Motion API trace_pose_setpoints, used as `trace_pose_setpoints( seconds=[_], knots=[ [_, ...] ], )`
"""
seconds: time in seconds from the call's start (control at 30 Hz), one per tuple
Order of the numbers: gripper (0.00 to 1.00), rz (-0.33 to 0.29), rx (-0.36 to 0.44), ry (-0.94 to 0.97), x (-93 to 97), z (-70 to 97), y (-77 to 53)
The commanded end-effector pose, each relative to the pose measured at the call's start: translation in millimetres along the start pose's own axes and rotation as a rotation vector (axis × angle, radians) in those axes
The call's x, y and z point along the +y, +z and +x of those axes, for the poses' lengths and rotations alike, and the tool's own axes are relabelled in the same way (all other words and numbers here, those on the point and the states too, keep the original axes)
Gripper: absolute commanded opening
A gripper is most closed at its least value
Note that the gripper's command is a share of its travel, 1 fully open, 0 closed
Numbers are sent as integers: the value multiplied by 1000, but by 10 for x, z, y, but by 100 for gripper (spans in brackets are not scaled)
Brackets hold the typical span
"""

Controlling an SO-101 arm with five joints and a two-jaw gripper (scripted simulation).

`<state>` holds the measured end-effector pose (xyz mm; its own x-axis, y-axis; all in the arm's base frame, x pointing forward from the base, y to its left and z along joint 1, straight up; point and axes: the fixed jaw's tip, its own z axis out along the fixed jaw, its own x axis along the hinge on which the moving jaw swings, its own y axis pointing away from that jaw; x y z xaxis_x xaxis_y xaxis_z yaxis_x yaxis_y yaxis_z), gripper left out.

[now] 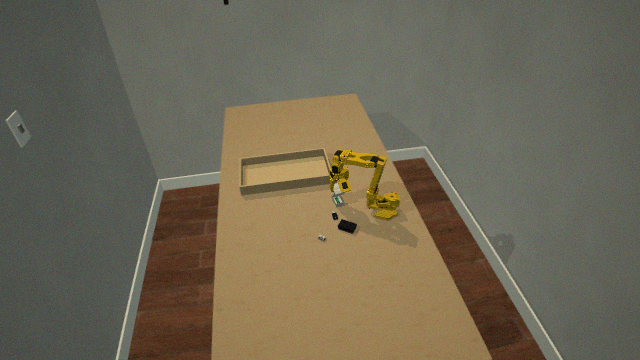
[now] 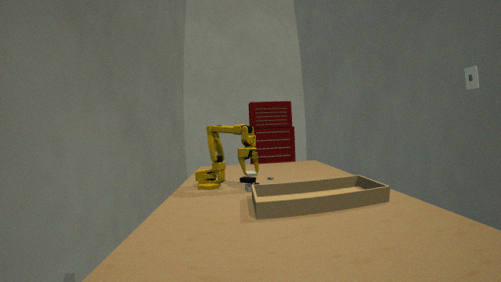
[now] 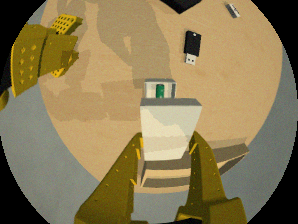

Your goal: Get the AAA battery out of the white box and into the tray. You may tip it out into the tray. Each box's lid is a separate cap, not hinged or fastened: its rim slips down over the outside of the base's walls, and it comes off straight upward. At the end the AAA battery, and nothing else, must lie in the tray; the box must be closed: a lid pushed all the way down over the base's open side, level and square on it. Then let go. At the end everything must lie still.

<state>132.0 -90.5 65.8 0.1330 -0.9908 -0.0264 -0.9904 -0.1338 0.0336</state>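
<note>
My gripper (image 1: 340,190) is shut on the white lid (image 3: 169,129) and holds it a little above the table, just off the tray's near right corner. Straight below it stands the open white box base (image 1: 339,200), with a green-banded AAA battery (image 3: 160,90) showing inside in the wrist view. The lid also shows in the exterior view (image 2: 251,172), with the base (image 2: 248,187) low beside the tray's corner. The brown tray (image 1: 285,172) lies left of the gripper and looks empty; it also shows in the exterior view (image 2: 318,193).
A closed black box (image 1: 347,226) lies in front of the arm's base (image 1: 385,205). A small black stick-like item (image 1: 334,215) and a small pale item (image 1: 322,238) lie loose on the table nearby. A red cabinet (image 2: 272,131) stands behind the table.
</note>
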Motion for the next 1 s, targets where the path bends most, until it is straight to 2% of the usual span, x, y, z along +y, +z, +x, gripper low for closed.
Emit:
trace_pose_setpoints(
  seconds=[0.0,0.67,0.8,0.97],
  knots=[
    [20,34,26,-10,-35,11,-41],
    [20,33,26,-10,-22,20,-42],
    [20,33,26,-10,49,64,-42],
    [20,33,26,-10,228,155,-42]
  ],
)
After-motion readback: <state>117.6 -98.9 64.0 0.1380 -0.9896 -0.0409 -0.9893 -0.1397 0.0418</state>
